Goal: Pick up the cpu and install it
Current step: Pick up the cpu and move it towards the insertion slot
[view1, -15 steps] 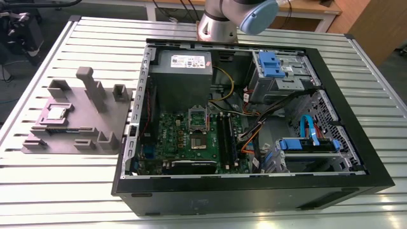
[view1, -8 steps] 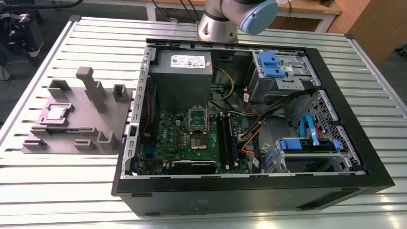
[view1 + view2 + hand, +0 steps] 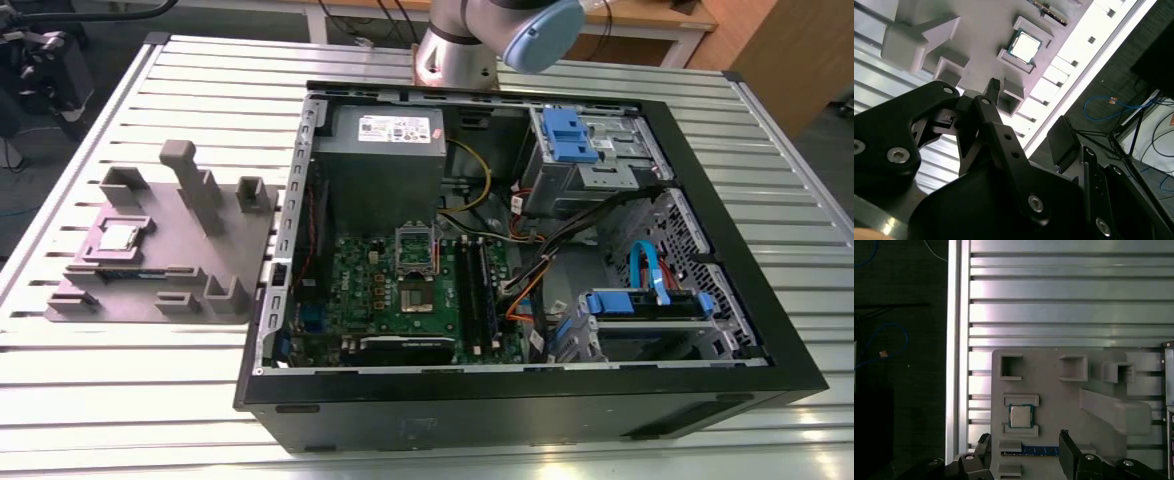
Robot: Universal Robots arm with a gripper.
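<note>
The cpu [image 3: 118,237] is a small silver square lying flat in a pocket of the grey fixture [image 3: 174,290], on the table at the exterior view's left. In both wrist views my gripper hangs well above the fixture. It is open, its black fingers spread much wider than the chip and holding nothing. The cpu [image 3: 1020,416] lies just beyond the gap of the gripper [image 3: 1024,436] in the first wrist view. In the second wrist view the cpu [image 3: 1025,46] lies past the gripper [image 3: 1026,107]. The motherboard [image 3: 387,300] lies in the open computer case [image 3: 747,290], its socket [image 3: 418,296] uncovered.
Upright grey posts [image 3: 200,190] rise from the fixture beside the chip. A memory stick [image 3: 1039,451] lies in a slot near the chip. The table edge [image 3: 956,340] is close by, with dark floor and cables beyond. In the case sit a power supply [image 3: 387,140], blue drive bays [image 3: 567,135] and loose wires.
</note>
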